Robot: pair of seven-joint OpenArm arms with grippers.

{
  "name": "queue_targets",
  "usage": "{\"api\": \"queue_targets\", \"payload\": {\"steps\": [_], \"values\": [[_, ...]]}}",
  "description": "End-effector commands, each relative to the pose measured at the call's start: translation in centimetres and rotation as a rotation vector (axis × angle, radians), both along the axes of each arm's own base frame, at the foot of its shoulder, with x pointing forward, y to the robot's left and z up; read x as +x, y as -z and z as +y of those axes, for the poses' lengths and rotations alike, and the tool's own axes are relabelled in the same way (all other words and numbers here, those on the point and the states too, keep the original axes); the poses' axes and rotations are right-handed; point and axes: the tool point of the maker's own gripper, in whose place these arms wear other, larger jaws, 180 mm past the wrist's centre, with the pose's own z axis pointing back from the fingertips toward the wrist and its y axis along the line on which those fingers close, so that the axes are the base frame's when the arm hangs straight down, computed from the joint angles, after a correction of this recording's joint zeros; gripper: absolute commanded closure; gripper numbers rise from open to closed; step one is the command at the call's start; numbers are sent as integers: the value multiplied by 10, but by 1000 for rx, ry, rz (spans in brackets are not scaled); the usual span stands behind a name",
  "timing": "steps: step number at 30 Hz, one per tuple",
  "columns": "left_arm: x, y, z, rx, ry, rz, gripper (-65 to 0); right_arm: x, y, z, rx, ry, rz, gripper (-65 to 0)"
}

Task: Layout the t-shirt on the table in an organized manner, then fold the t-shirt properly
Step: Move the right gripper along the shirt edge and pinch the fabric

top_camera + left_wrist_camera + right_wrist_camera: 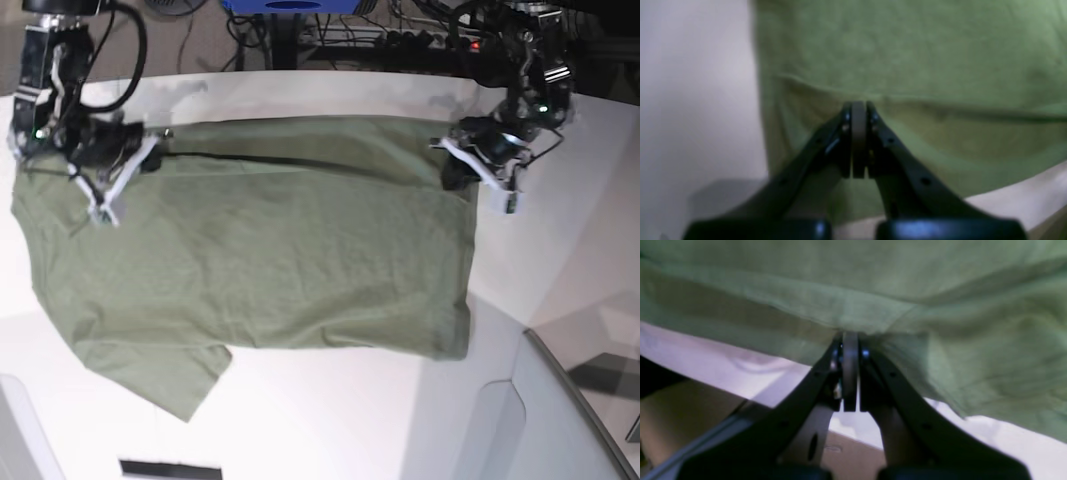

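The olive-green t-shirt (280, 260) lies spread across the white table (330, 420), one sleeve (190, 375) sticking out at the front left. Its far edge is raised in a fold between both grippers. My left gripper (452, 165) is at the shirt's far right corner. In the left wrist view it (858, 106) is shut on a fold of the shirt (907, 50). My right gripper (150, 152) is at the far edge, well in from the left corner. In the right wrist view it (850, 336) is shut on the shirt's bunched edge (873, 280), above the table (706, 353).
A grey angled panel (570, 420) stands at the front right. Cables and a blue object (290, 8) lie behind the table's far edge. A black strip (170, 468) sits at the front edge. A brown surface (683, 413) shows below the table edge.
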Motion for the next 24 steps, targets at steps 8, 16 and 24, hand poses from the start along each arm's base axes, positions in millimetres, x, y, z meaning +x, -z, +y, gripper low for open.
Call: {"api": "queue_targets", "payload": {"steps": [8,16,24], "values": [[4,10,14,40,-9,-3,0,5,3,-7,18,39,-49,0],[13,-21,42,85,-76,-87,0,19,-5,-8,15,43,-84,0],[15,-35,45,103,-73,-124,0,45,-17,-95,-33,284,-134,0]]}}
